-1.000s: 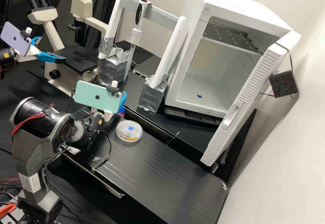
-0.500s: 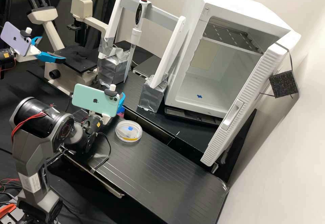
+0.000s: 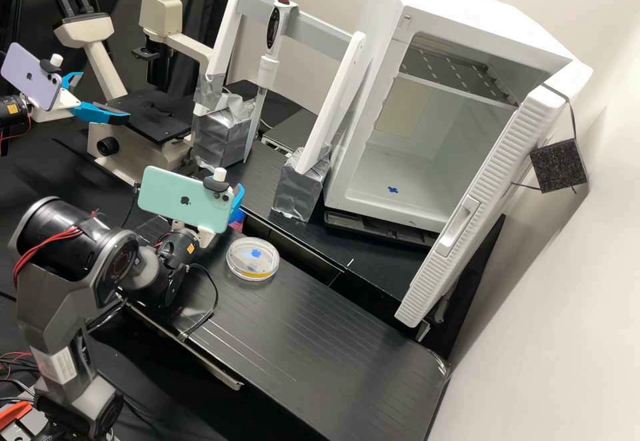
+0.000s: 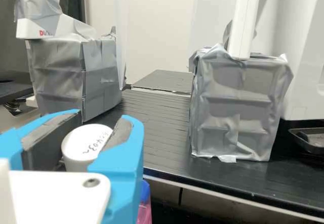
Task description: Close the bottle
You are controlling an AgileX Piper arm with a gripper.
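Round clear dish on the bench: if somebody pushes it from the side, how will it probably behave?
The clear dish would probably slide rather than roll, since it lies flat on the bench. Tipping seems unlikely, because it is low and wide. Its thin-looking clear wall suggests it is stiff and may crack under hard squeezing.

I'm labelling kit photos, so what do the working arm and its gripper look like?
The arm is dark grey with rounded black joints, red cables and a whitish label. A pale green phone is mounted near its wrist. The gripper has a white body and bright blue fingers lined with dark grey pads.
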